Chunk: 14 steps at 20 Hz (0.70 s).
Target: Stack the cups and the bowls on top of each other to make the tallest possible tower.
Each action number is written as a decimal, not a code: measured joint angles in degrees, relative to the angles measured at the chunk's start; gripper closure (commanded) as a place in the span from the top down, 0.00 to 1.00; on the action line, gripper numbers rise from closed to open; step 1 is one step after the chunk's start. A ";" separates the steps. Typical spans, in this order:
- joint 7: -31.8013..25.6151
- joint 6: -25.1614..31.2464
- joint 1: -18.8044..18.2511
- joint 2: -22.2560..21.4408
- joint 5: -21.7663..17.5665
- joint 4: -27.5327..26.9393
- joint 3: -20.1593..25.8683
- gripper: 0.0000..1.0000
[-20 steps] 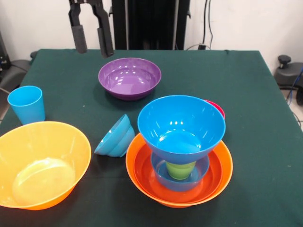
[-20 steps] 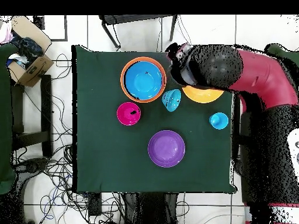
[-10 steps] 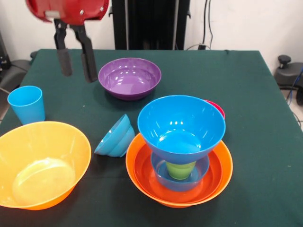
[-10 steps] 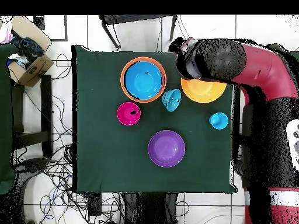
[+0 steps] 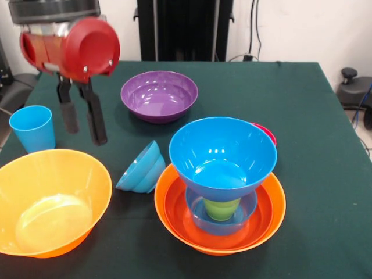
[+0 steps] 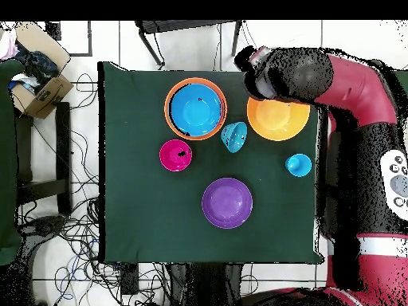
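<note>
My gripper (image 5: 85,135) is open and empty. It hangs high over the table's front edge, beside the big orange bowl (image 5: 49,200). The tower (image 5: 222,174) stands at the front right: an orange bowl holds a red-orange bowl, a blue bowl and the lime green cup (image 5: 222,208), with a big blue bowl (image 5: 222,152) resting on the cup. A small blue bowl (image 5: 141,168) lies tipped on its side beside the tower. The pink-red bowl (image 5: 267,133) peeks out behind it.
In the overhead view the red arm (image 6: 351,76) reaches over the table's corner beside the orange bowl (image 6: 278,119). The tower (image 6: 194,107), the pink-red bowl (image 6: 175,154), the purple bowl (image 6: 227,202) and the blue cup (image 6: 298,165) stand apart. A cardboard box (image 6: 40,88) sits off the table.
My gripper has come down and forward over the table's front edge, beside the orange bowl. It stays open. The bowls and cups have not moved.
</note>
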 measured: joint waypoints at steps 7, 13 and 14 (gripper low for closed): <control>0.00 0.30 1.05 4.64 -1.01 -5.89 0.02 1.00; -0.14 1.46 2.12 8.26 -1.66 -11.64 0.43 1.00; -0.34 1.57 2.23 8.76 -1.70 -12.44 0.56 1.00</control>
